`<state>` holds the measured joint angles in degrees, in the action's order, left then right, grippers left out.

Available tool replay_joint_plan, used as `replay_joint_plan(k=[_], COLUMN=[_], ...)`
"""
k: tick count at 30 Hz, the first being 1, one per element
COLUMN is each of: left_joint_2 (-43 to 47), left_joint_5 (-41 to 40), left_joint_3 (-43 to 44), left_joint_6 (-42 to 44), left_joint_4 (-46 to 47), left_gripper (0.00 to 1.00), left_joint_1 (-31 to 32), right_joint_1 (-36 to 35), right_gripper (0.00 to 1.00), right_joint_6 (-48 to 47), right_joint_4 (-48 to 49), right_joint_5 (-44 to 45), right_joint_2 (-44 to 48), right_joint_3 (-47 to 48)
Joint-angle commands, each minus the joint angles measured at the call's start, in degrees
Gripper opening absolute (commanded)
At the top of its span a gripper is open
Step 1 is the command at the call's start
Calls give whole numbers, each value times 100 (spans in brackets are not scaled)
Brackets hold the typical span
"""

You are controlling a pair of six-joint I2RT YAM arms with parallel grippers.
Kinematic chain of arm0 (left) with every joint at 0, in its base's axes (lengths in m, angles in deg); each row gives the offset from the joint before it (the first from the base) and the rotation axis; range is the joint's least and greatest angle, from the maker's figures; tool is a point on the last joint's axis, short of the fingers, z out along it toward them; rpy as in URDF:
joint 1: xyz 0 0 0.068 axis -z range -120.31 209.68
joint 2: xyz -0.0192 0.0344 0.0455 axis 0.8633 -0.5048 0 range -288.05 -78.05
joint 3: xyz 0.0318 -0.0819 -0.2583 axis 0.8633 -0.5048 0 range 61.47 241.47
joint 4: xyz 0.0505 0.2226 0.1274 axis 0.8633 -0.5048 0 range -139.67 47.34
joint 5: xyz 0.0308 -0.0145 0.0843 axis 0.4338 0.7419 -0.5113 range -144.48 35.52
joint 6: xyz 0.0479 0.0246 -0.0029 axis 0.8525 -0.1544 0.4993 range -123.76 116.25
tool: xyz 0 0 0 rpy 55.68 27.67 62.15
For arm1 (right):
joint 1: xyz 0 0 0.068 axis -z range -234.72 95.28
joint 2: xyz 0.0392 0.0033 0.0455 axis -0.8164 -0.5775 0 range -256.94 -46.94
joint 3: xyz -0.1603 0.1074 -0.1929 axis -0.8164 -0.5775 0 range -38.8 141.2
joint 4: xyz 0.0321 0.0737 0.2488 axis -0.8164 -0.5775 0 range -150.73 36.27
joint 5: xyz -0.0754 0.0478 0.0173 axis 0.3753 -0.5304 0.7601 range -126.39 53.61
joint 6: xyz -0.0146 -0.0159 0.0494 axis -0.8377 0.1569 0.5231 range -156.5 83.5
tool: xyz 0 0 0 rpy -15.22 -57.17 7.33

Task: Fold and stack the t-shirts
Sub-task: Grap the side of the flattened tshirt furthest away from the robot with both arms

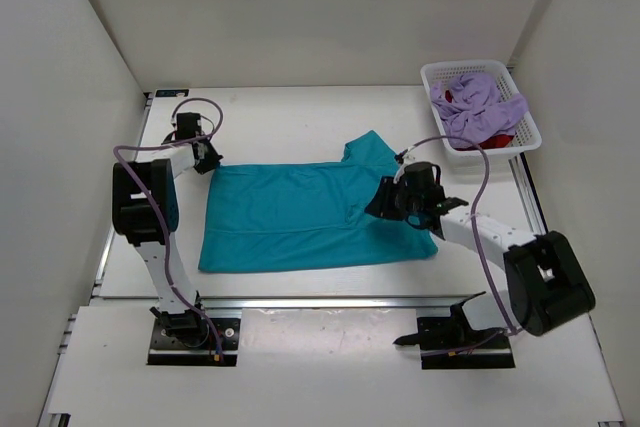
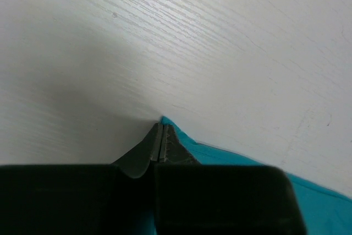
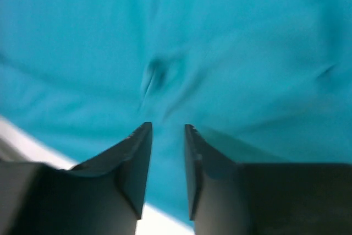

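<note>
- Far left: the left gripper (image 1: 207,159) is down low on the table (image 1: 280,117), right at the far left corner of the teal t-shirt (image 1: 290,217).
- Left wrist view: its fingers (image 2: 176,148) are pressed together, only a hairline between them. The very tip of the teal corner pokes out at their ends, and the cloth runs off under the right-hand finger. That reads as a pinch on the corner.
- Centre: the teal t-shirt lies spread flat on the table between the two arms, long side running left to right. A sleeve or flap sticks up toward the far side at its right end.
- Right of centre: the right gripper (image 1: 385,197) sits over the shirt's right end. Its wrist camera shows the jaws parted by a narrow gap with nothing between them. Blurred teal cloth lies ahead, with a small pucker just past the tips.
- Far right corner: the white mesh basket (image 1: 440,72) holds the lavender t-shirt (image 1: 480,102), bunched up and spilling over the rim, with the deep red t-shirt (image 1: 499,137) peeking out beneath.
</note>
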<state>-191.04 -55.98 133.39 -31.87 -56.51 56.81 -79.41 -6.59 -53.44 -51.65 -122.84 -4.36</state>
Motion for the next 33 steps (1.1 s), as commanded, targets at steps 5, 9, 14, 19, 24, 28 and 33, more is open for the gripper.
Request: replay_joint_plan(k=[5,9,14,19,24,28,33], left_joint_2=[707,980,1086,885,708,620,585], left_joint_5=[-255,-158,-17,105,149,220,211], left_joint_3=[-275,-292,-205,32,182,235,226], left_joint_6=[-106,-255,-300,-317,-308,-282,-256], left_joint_4=[171,268,321,234,198,163,189], left_gripper=[0,0,0,0,0,0,0], left_joint_1=[41,33,94,130,164,182,199], right_joint_1=[912,1150,1264,1247,1168,1133,1054], right_gripper=[31,30,31,35,36,42,42], right_joint_6=[-372,-565,-855,-1162,-1408,-1628,-1752], right_joint_4=[453,244,-247,-967,-1803,-2165,-2990], right_joint_5=[444,753,990,1051,1202,1359,1683], right_joint_2=[-1601,-2577,-3526,-4597,-5469,-5918,-6489], right_joint_3=[1688,2889,3999,5430,6643,7585,8702])
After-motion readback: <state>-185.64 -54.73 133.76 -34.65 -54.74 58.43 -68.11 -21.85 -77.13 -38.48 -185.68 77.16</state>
